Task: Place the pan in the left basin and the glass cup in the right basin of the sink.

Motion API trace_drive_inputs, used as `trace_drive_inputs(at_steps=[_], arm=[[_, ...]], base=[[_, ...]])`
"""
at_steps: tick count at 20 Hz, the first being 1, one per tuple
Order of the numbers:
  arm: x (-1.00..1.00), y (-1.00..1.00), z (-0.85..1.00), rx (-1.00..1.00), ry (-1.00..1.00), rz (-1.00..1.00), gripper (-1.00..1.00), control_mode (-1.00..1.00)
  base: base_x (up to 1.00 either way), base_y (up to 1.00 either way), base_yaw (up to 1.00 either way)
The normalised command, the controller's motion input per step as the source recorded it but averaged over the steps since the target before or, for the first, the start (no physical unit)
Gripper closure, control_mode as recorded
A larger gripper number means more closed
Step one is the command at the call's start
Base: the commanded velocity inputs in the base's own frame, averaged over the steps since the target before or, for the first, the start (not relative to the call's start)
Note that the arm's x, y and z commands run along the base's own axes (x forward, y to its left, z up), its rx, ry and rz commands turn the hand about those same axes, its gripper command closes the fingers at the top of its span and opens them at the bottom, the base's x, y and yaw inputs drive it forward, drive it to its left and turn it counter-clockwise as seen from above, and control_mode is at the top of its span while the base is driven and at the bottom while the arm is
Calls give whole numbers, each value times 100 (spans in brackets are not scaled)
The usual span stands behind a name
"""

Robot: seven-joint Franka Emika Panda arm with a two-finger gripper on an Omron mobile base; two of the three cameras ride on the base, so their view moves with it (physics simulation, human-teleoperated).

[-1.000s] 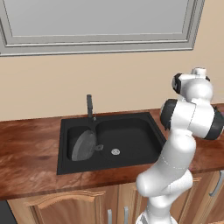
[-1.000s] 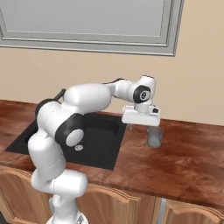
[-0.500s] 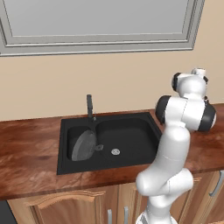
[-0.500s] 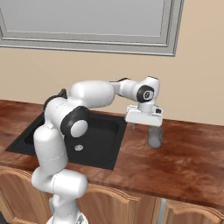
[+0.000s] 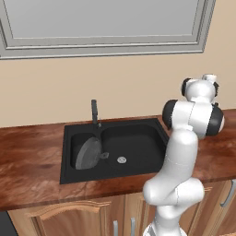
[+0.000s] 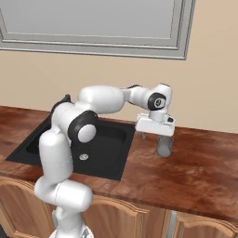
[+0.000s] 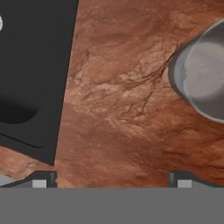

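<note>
A beige wall (image 5: pixel 115 87) runs behind the scene, with a grey-framed window (image 5: pixel 106 27) set high in it. Below lies a reddish-brown wooden tabletop (image 5: pixel 27 156) over light wooden cabinets (image 5: pixel 92 216).

Set into the tabletop is the sink (image 5: pixel 113 150), black and matte, with a slim dark faucet (image 5: pixel 94 113) upright at its back edge. The right basin (image 5: pixel 133 147), the wider bowl, holds nothing but its round silver drain (image 5: pixel 121 160). The left basin (image 5: pixel 83 150), the narrower bowl, holds the pan (image 5: pixel 87 153): it leans tilted against the divider side, its short handle (image 5: pixel 104 156) poking over toward the right basin.

The white arm (image 6: pixel 100 100) reaches across the sink to the tabletop on its right side. The gripper (image 6: pixel 155 135) hangs above the wood just beyond the sink's right rim, pointing down. In the hand view the two dark fingertips (image 7: pixel 41 179) stand well apart at the bottom edge with bare wood between them, so the jaws are released and hold nothing.

The glass cup (image 6: pixel 164 146) stands upright on the tabletop, just beside and below the gripper, outside the sink. In the hand view its pale grey rim lies off to the right of the jaws, not between them, with the sink's black edge at the left.
</note>
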Motion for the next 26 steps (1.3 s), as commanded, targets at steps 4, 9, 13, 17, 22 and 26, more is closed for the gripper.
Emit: trace_drive_inputs(at_steps=[4,9,13,17,22,26], arm=[[7,0,-9,0,-3,0,-100,-100],[5,0,-8,0,-10,0,-100,-100],[3,0,-10,-1,-15,0,-100,-100],[3,0,-11,-3,-14,0,-100,-100],[0,0,-12,-4,-6,-4,-100,-100],[5,2,-15,-3,-1,-7,-100,-100]], base=[[0,0,0],[0,0,0],[0,0,0],[0,0,0],[0,0,0],[0,0,0]])
